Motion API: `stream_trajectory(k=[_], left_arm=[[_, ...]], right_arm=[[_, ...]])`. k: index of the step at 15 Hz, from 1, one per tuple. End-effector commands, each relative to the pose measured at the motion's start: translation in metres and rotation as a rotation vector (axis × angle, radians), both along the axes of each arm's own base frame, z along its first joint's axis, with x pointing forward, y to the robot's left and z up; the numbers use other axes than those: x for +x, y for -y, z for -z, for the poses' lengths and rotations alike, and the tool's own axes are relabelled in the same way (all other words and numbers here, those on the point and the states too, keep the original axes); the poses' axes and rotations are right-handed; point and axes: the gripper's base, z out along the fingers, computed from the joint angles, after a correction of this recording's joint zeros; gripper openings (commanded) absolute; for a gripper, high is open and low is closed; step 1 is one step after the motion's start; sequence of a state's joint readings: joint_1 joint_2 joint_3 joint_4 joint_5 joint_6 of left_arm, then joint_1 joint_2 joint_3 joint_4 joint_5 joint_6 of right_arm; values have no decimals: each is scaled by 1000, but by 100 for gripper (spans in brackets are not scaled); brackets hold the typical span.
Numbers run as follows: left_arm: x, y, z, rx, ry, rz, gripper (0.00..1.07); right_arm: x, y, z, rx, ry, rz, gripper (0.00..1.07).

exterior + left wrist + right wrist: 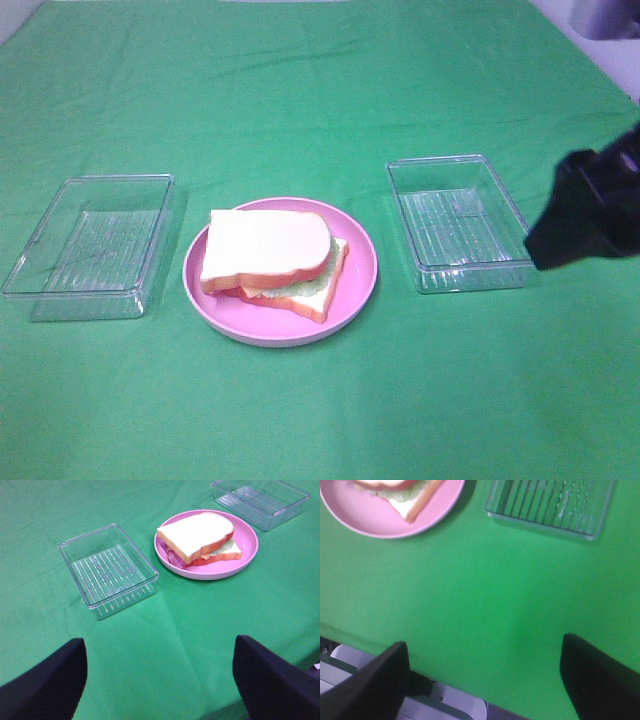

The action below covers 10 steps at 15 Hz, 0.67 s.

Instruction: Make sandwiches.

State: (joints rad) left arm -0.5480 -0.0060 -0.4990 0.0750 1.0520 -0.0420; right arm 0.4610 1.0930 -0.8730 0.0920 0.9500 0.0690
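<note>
One sandwich [268, 250] lies on the round pink plate [355, 285] in the middle of the green cloth. Its top is a white bread slice with an orange-brown crust, set askew over pale green lettuce [305, 284], a red layer and a bottom bread slice. It also shows in the left wrist view [197, 535], and its corner shows in the right wrist view [412, 497]. My left gripper [160, 652] is open and empty, well short of the plate. My right gripper [484, 647] is open and empty above the table's right side. The right arm [590, 205] hangs at the right.
A clear rectangular tray [95, 245] stands left of the plate, also in the left wrist view [107, 570]. A second clear tray [460, 222] stands right of the plate, near the right arm, also in the right wrist view [552, 502]. Neither holds food.
</note>
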Motion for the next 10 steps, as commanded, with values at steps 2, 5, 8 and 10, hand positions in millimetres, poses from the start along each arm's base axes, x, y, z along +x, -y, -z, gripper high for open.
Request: stream_trajectory(k=[2, 5, 8, 10], left_arm=[[-1, 0, 0, -7, 13, 8, 76], [-1, 1, 0, -2, 15, 19, 76], [-2, 3, 0, 2, 16, 54, 76], [-3, 4, 0, 5, 18, 68, 76]], right_arm=[[-69, 38, 16, -49, 33, -55, 77], [-112, 59, 25, -29, 128, -100, 77], [-137, 71, 25, 24, 281, -123, 77], [-152, 77, 24, 77, 407, -143, 77]])
